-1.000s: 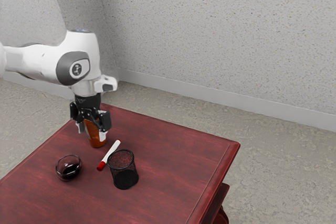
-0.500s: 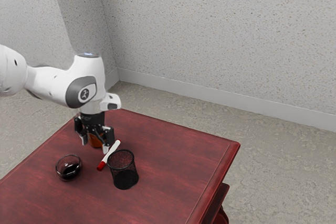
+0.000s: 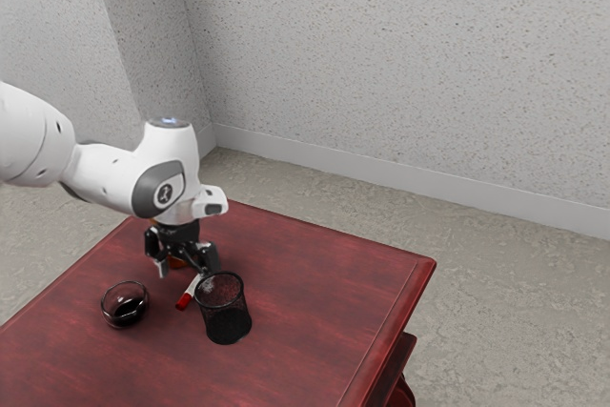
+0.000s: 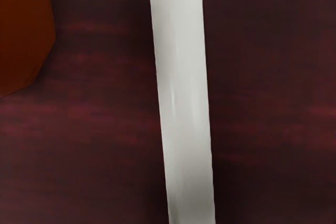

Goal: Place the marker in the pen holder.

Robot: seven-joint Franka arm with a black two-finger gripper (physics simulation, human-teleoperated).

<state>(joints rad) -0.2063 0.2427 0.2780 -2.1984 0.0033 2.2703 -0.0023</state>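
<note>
Low over the table, my gripper (image 3: 185, 272) stands open, its fingers spread on either side of the marker's white end. The marker (image 3: 184, 301) lies on the table with its red cap toward the viewer; the hand hides its far end. In the wrist view the white barrel of the marker (image 4: 182, 98) runs lengthwise under the hand. The black mesh pen holder (image 3: 227, 318) stands upright just beside the marker, toward the exterior view's right.
An orange bottle (image 4: 23, 30) is close beside the hand, mostly hidden behind it in the exterior view. A glass bowl (image 3: 125, 305) with dark contents sits toward the exterior view's left on the red table (image 3: 315, 283).
My hand has come down and moved toward the exterior view's right, from above the orange bottle to over the marker. The marker, pen holder and bowl have stayed in place.
</note>
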